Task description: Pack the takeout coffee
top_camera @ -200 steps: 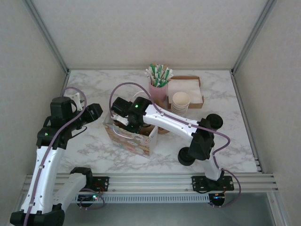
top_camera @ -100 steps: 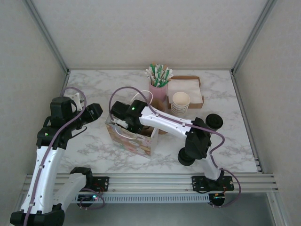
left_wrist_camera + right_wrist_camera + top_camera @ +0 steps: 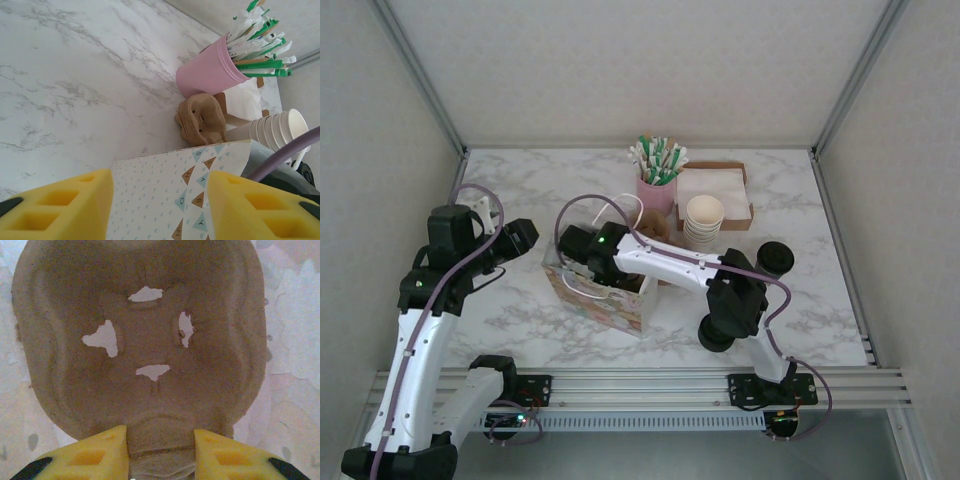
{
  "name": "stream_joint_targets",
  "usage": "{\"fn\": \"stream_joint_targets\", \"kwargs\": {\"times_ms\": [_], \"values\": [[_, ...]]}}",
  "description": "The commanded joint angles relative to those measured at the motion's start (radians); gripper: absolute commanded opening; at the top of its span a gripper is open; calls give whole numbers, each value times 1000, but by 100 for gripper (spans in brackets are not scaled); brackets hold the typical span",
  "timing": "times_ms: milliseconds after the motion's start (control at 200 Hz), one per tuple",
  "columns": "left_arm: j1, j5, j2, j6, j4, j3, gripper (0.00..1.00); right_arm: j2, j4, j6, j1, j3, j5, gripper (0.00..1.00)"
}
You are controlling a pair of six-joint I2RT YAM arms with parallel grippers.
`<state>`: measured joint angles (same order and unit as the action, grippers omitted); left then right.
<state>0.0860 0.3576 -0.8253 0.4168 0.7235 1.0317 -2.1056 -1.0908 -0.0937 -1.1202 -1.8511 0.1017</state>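
On the marble tabletop (image 3: pixel 520 190), a patterned paper bag (image 3: pixel 605 305) is stood at centre frame. The right arm (image 3: pixel 670 262) is stretched leftward from its bent elbow, and the right end effector (image 3: pixel 160 440) is lowered into the bag. The near lobe of a pulp cup carrier (image 3: pixel 145 340) is flanked by its fingers; whether it is gripped cannot be told. The left end effector (image 3: pixel 520 237) is held released just left of the bag. The takeout coffee (image 3: pixel 775 257) is seen right of centre, well apart from both. Compared with a second ago, the right wrist is sunk deeper into the bag.
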Motion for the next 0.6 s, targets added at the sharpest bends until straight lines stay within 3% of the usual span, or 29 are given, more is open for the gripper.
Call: {"fn": "stream_joint_targets", "kwargs": {"times_ms": [0, 310, 450, 596], "values": [[6, 15, 5, 8, -18, -10, 53, 4, 38, 5, -14, 39, 1, 38], [6, 20, 12, 10, -11, -3, 53, 57, 72, 27, -12, 38, 21, 49], [6, 27, 11, 12, -13, -2, 53, 73, 54, 34, -12, 10, 39, 59], [6, 32, 11, 15, -15, -2, 54, 94, 47, 38, -12, 4, 47, 61]]}}
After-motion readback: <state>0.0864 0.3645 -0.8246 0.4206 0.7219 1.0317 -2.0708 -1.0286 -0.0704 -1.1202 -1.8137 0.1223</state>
